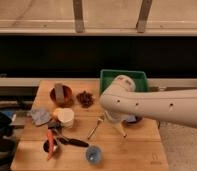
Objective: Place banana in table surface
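One pale, yellow-cream banana (121,129) shows below the bulky white arm (157,104), a slim tapering shape whose pointed end slants down and to the right, reaching the table surface (142,150) or stopping just above it; which of the two cannot be told. Right above it the gripper (113,119) sits tucked under the arm's rounded, smooth shell, mostly hidden, so whether it is clamped on the fruit or spread apart cannot be told. Just left of the banana lies a thin metal fork (96,127), angled. A dark bowl (133,120) peeks out from under the arm on the right. Behind the arm stands a green rectangular tray (123,76) at the table's far edge. Further left are a knobbly dark brown cluster (85,98), a round reddish-brown bowl (62,95), a white round container (66,117) and a crumpled grey-blue cloth (40,116). Near the front edge lie an orange carrot (50,142) and a small blue cup (93,155). Light-brown wooden planks make up the tabletop; behind it runs a dark wall panel beneath a pale ledge
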